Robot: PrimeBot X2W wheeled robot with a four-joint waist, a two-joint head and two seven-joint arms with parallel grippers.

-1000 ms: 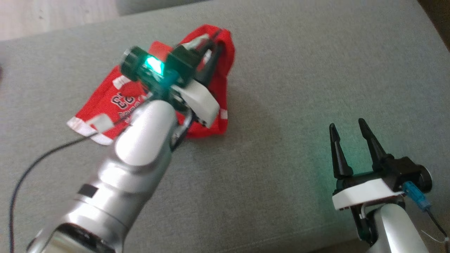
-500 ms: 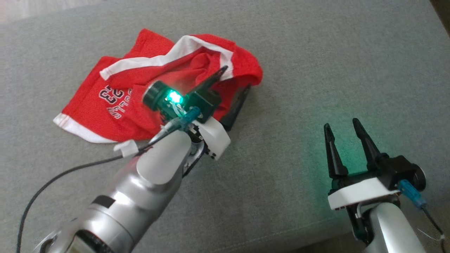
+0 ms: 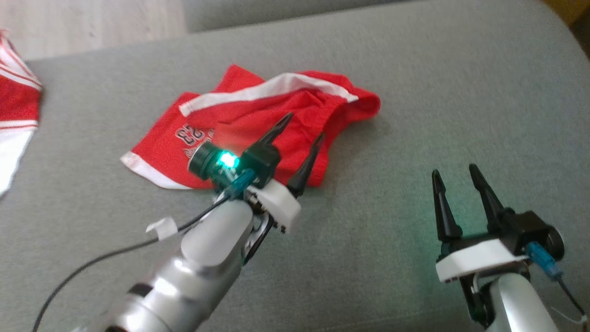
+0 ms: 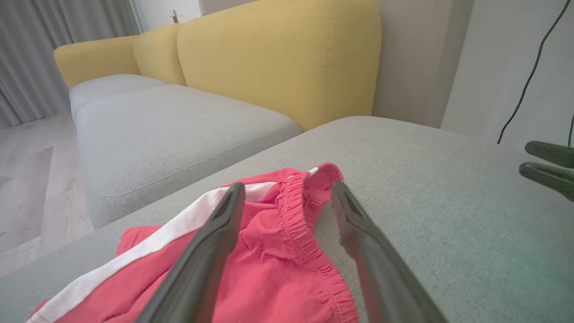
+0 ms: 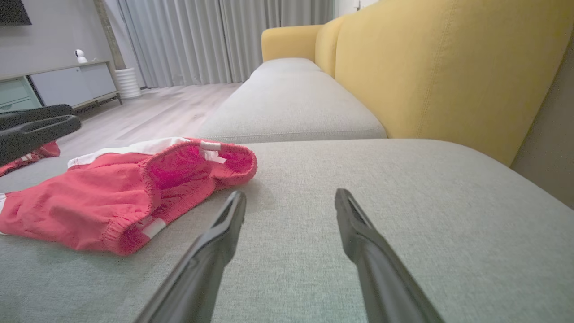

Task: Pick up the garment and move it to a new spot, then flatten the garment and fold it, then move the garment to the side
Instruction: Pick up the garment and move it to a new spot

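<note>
The garment (image 3: 258,124) is a pair of red shorts with white trim and a number print, lying crumpled on the grey cushion (image 3: 438,106). In the left wrist view its elastic waistband (image 4: 296,220) bunches up between my fingers. My left gripper (image 3: 304,127) hovers open over the garment's near right part, holding nothing. My right gripper (image 3: 454,173) stands open over bare cushion to the right, well apart from the garment (image 5: 134,193). In the right wrist view the left gripper's fingers (image 5: 36,128) show at the left edge.
Another red and white garment (image 3: 16,110) lies at the cushion's far left edge. A yellow sofa back (image 4: 278,58) and a second grey seat (image 4: 170,130) lie beyond. Wooden floor (image 3: 92,20) borders the cushion's far side. A black cable (image 3: 92,263) trails from my left arm.
My left gripper opened and let go of the garment, which dropped and spread on the cushion. The left arm pulled back toward me. The camera shifted too.
</note>
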